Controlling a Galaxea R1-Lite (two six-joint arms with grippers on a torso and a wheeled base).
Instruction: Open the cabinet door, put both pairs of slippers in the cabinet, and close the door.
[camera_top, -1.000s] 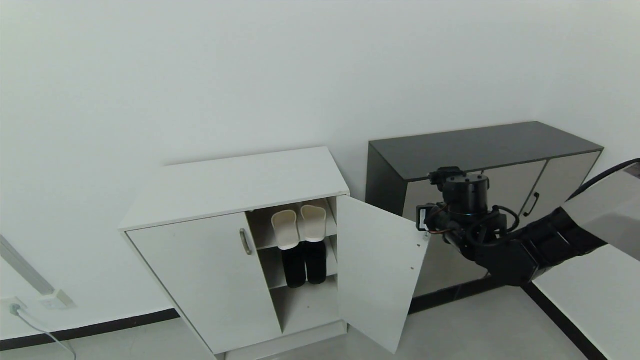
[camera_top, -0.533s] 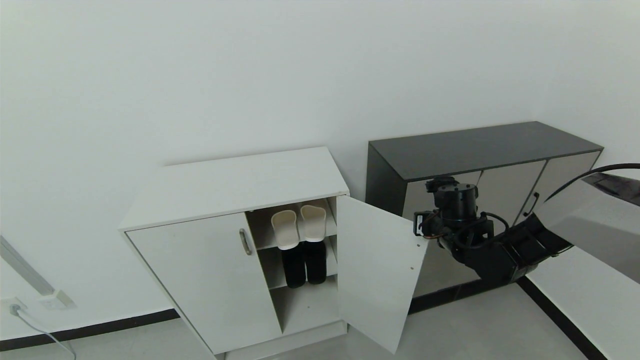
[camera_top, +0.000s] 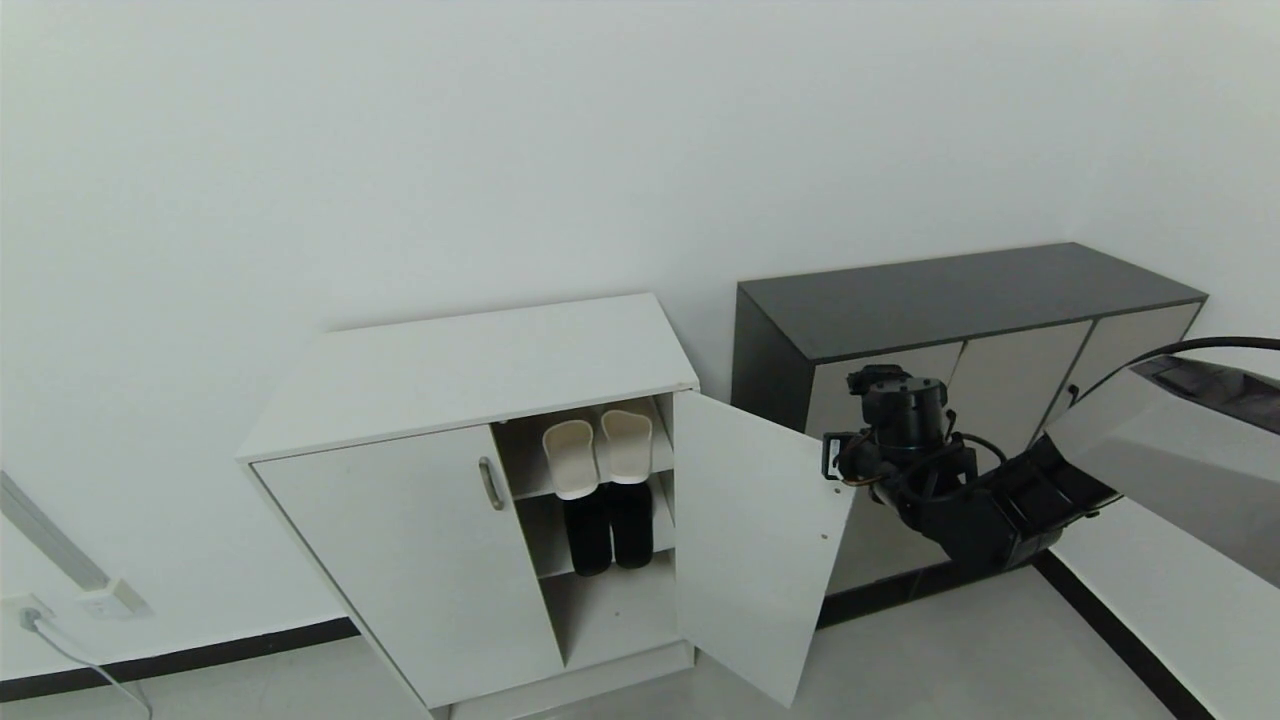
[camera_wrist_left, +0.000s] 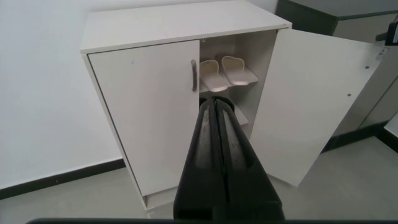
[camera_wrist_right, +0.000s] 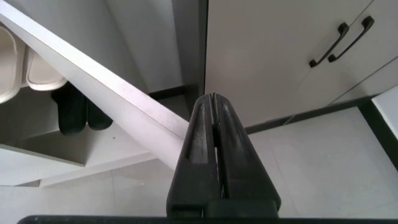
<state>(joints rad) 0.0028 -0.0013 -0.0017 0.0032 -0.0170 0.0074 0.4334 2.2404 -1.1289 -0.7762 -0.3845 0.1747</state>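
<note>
The white cabinet (camera_top: 470, 370) stands against the wall with its right door (camera_top: 750, 540) swung open. Inside, a cream pair of slippers (camera_top: 598, 455) rests on the upper shelf and a black pair of slippers (camera_top: 610, 530) on the shelf below. My right arm (camera_top: 905, 450) is just behind the door's free edge. In the right wrist view my right gripper (camera_wrist_right: 213, 99) is shut and empty, its tip at the door's edge (camera_wrist_right: 112, 87), with the cream slippers (camera_wrist_right: 37, 71) and black slippers (camera_wrist_right: 78, 112) beyond. My left gripper (camera_wrist_left: 216, 106) is shut and empty, in front of the cabinet's open right compartment.
A grey sideboard with a dark top (camera_top: 960, 290) stands right of the cabinet, close behind my right arm; its handles (camera_wrist_right: 339, 40) are near. A white surface (camera_top: 1180, 590) runs along the right. A wall socket with a cable (camera_top: 30, 610) sits low on the left.
My right arm has moved down a little, staying at the open door's free edge. The door and slippers have hardly moved.
</note>
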